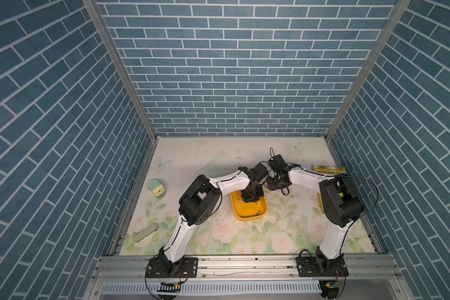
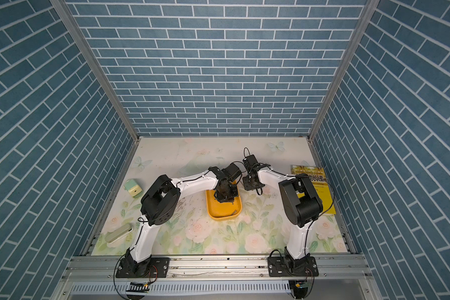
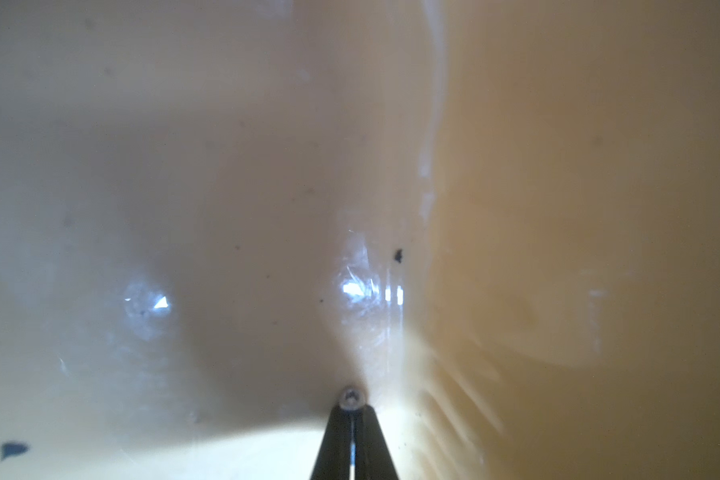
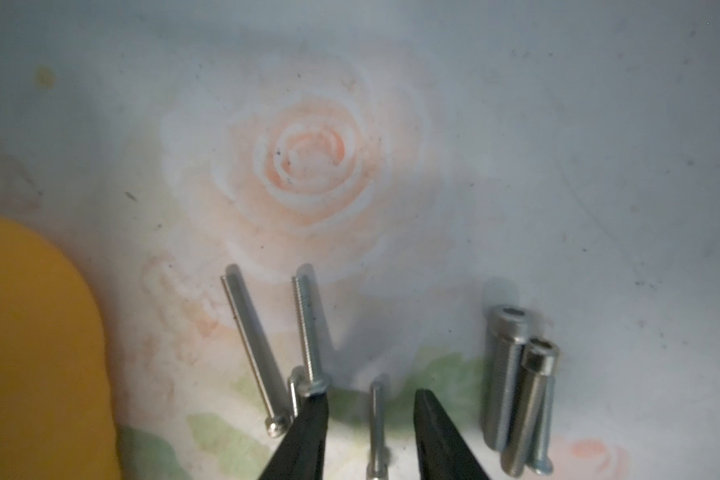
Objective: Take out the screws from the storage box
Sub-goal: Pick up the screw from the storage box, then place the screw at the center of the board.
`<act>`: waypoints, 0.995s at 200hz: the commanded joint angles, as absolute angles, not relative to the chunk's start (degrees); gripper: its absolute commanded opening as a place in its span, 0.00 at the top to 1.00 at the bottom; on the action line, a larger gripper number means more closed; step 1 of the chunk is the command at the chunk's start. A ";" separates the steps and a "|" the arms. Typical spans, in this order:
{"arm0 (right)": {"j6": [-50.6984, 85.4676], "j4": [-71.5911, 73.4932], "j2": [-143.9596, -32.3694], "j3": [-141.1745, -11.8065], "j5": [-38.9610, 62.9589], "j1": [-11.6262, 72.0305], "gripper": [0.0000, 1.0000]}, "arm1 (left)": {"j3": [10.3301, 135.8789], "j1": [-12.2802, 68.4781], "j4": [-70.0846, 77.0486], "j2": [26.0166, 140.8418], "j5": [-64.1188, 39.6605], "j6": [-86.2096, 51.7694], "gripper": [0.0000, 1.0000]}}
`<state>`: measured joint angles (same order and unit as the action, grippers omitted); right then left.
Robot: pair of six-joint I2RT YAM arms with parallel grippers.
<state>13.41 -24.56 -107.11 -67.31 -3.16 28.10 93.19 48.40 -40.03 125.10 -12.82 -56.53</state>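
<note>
Yellow box (image 1: 244, 209): the left gripper (image 3: 352, 412) inside pinches a screw (image 3: 351, 399), and a second screw (image 1: 259, 212) lies in a near corner. Several screws (image 4: 308, 328) already lie on the mat (image 4: 558, 166) under the spread right gripper (image 4: 367, 395).

Left claw (image 1: 253, 199) down inside the yellow storage box (image 1: 240, 211)

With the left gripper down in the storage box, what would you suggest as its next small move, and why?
Probably lift the left gripper straight up: its tips look closed on a screw inside the storage box, and rising first should clear the low wall before carrying it to the other screws on the mat.
</note>
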 commanded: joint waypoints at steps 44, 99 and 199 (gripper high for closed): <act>10.92 -22.04 -101.66 -67.44 -1.34 28.22 0.59 | 93.22 48.26 -45.06 128.41 -7.68 -52.58 1.00; 8.77 -11.87 -88.71 -61.58 3.07 28.26 0.58 | 93.99 46.05 -43.99 114.00 -3.45 -50.89 1.00; 10.94 -7.91 -78.37 -56.47 -7.08 26.03 0.47 | 75.18 33.31 -40.98 93.95 1.71 -49.29 1.00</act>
<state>9.26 -10.00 -80.66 -56.58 -2.00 27.07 81.93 36.34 -41.23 96.27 -1.45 -51.33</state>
